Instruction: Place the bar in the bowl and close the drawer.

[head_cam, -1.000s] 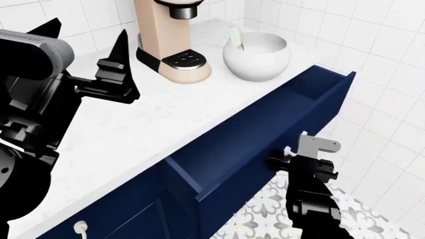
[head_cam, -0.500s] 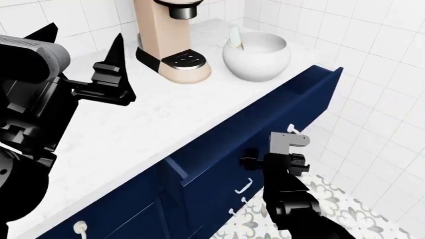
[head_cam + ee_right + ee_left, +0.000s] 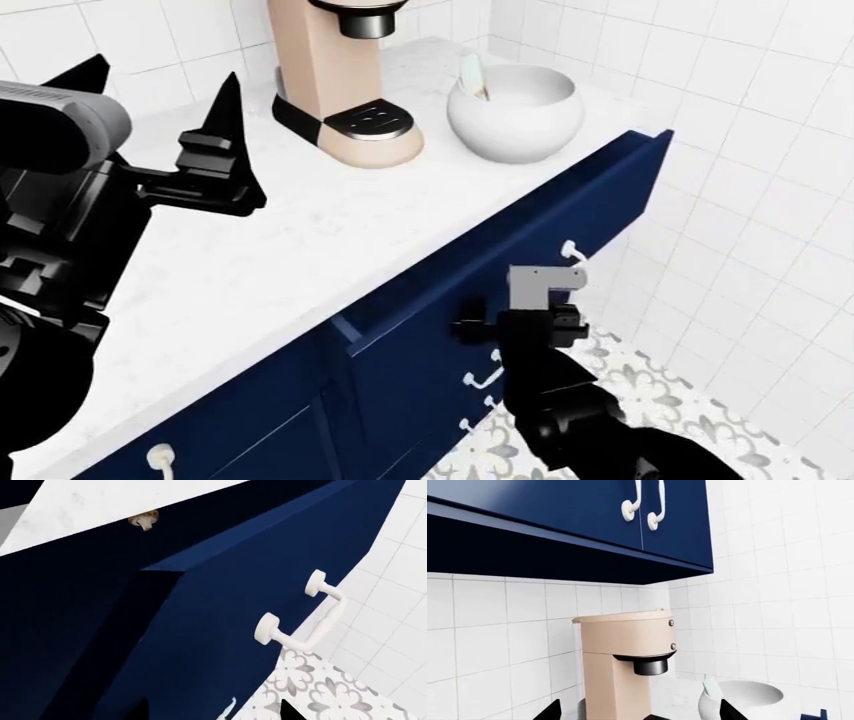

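Bar (image 3: pixel 473 76) stands tilted inside the bowl (image 3: pixel 515 125), leaning on the rim nearest the coffee maker (image 3: pixel 344 75); its pale top pokes above the rim. Bowl sits on the white marble counter (image 3: pixel 280 245) just beside the coffee maker's base, near the tiled corner. In left wrist view the bar (image 3: pixel 710 690) shows again at the bowl (image 3: pixel 747 702) edge, w/ coffee maker (image 3: pixel 624 660) alongside and navy wall cupboards (image 3: pixel 627 510) w/ white handles overhead.

Drawer (image 3: pixel 534 260) is open only a little: front stands off from the cabinet, w/ a narrow wedge of navy interior showing under the counter edge. Its white curved handle (image 3: pixel 571 252) is on the front face. Right wrist view looks along the drawer front (image 3: pixel 240 605), handle (image 3: pixel 313 615) clear and ungripped; a small tan mushroom (image 3: pixel 143 520) sits at the counter edge above.

Right gripper (image 3: pixel 514 325) is up against the drawer front, below and beside the handle; fingers are hidden behind the wrist block, so can't tell if apart or together. Only two dark tips show at the bottom of its wrist view.

Left gripper (image 3: pixel 154 95) hovers over the counter, well apart from the coffee maker, fingers (image 3: pixel 220 110) spread wide, nothing between them.

Patterned floor tile (image 3: pixel 667 400) below.
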Controlling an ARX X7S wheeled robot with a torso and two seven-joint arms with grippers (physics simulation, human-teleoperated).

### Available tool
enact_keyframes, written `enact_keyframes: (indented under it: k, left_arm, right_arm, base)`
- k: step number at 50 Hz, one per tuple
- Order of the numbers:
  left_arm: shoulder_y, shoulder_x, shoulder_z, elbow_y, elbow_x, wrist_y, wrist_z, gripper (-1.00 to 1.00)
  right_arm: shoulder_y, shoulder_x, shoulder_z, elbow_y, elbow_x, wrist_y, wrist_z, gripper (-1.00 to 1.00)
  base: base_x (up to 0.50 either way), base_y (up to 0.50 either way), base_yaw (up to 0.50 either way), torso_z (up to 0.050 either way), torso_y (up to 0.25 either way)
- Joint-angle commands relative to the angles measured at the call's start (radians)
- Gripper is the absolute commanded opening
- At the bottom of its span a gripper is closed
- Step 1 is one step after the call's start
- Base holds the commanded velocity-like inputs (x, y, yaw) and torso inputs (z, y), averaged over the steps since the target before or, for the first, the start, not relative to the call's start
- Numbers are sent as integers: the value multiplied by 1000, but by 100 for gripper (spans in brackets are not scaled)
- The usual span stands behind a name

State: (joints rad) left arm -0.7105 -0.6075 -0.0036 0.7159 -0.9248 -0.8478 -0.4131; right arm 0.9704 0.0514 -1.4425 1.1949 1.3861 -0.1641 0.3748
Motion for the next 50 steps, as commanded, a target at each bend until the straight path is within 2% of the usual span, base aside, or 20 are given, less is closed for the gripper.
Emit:
enact_keyframes:
  k: [1,5,13,22,27,33,38,43,47,50]
  left_arm:
    - [-3,-2,-7,7,-16,-5,-13,100]
    - [3,-1,-7,14,-18,-4,-17,100]
    - [1,2,3,15,-16,-1,-17,100]
    - [-32,39,71,15,-7,-22,-29,100]
    - [-30,92,125,16,-28,-48,-53,100]
    - [-77,173,160,-37,-80,-110,-124,100]
    - [-96,233,214,-62,-61,-113,-144,100]
    - [-117,299,262,-139,-16,-87,-144,100]
    - [-124,338,328,-204,31,-20,-51,100]
    - [-106,396,343,-252,28,41,1,100]
  right_arm:
    - [77,214,-127,-548,-42,-23,231,100]
    - [127,417,-146,-938,-91,-7,437,100]
    - [237,735,-168,-1457,-178,73,712,100]
    - [424,1088,-115,-1894,-164,207,912,100]
    - [524,1247,-38,-1957,-39,199,889,100]
    - [654,1399,49,-2017,71,303,886,100]
    - [736,1512,124,-2033,147,371,872,100]
    - [791,1519,185,-2032,212,446,909,100]
    - [800,1519,197,-2040,228,459,927,100]
    - [791,1519,191,-2043,226,440,926,100]
  base:
    - [0,0,0,0,0]
    - [0,0,0,0,0]
    - [0,0,0,0,0]
    - [0,0,0,0,0]
    - [0,0,0,0,0]
    - [0,0,0,0,0]
    - [0,0,0,0,0]
    - [0,0,0,0,0]
    - [0,0,0,0,0]
    - [0,0,0,0,0]
